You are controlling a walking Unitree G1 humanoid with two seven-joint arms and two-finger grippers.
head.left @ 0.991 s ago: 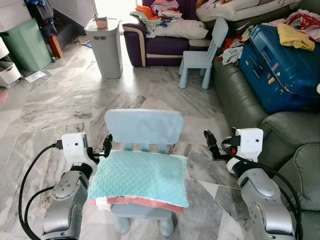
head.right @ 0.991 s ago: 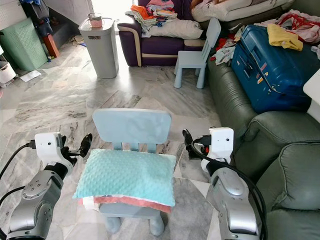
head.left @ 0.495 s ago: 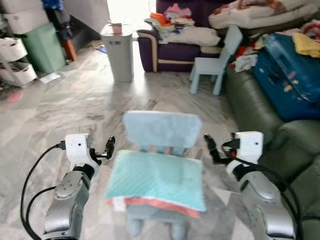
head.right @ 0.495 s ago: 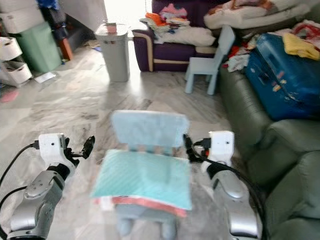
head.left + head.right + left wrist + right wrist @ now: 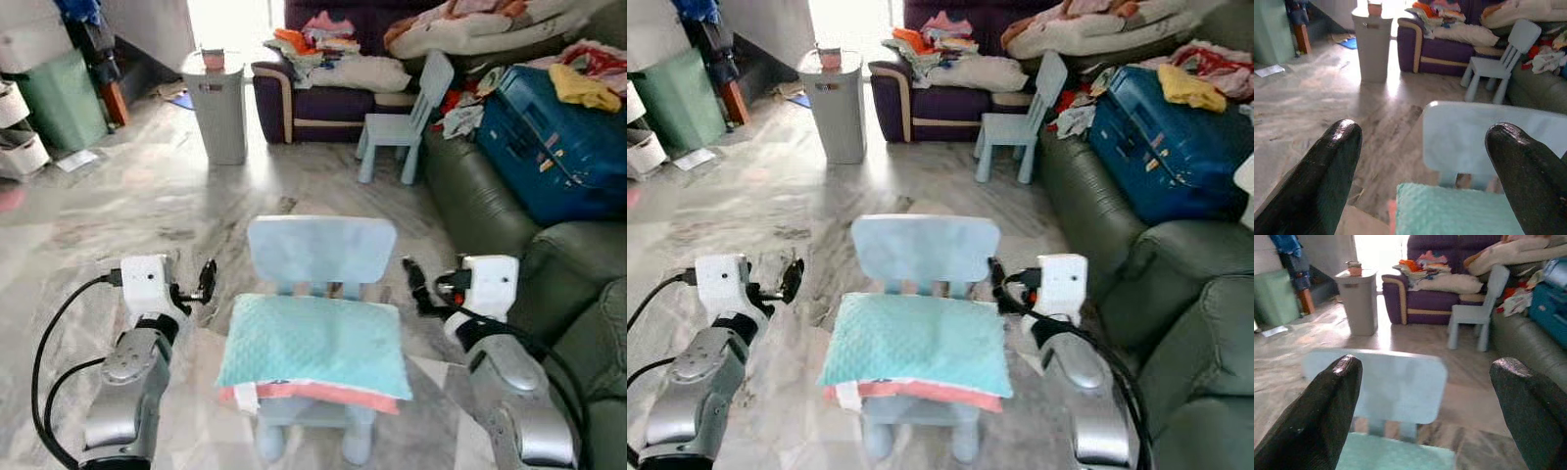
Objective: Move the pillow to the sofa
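Note:
A teal dimpled pillow (image 5: 313, 341) with a coral edge lies on the seat of a small light-blue chair (image 5: 320, 252) straight ahead of me. My left gripper (image 5: 206, 279) is held open just left of the pillow, apart from it. On the other side my right gripper (image 5: 413, 284) is open too, level with the chair back. The left wrist view has the pillow (image 5: 1454, 210) low between its black fingers (image 5: 1327, 171); the right wrist view has the pillow (image 5: 1400, 455) and chair back (image 5: 1386, 387). A dark green sofa (image 5: 490, 196) runs along my right.
A blue suitcase (image 5: 549, 137) and clothes lie on the green sofa. A second small blue chair (image 5: 407, 113), a purple sofa (image 5: 333, 93) piled with laundry and a grey bin (image 5: 217, 108) stand further off on the marble floor. Green and white bins (image 5: 59, 98) are at far left.
The camera has shifted, so the chair and pillow sit slightly further right in view. Both grippers stay open beside the pillow; nothing was grasped.

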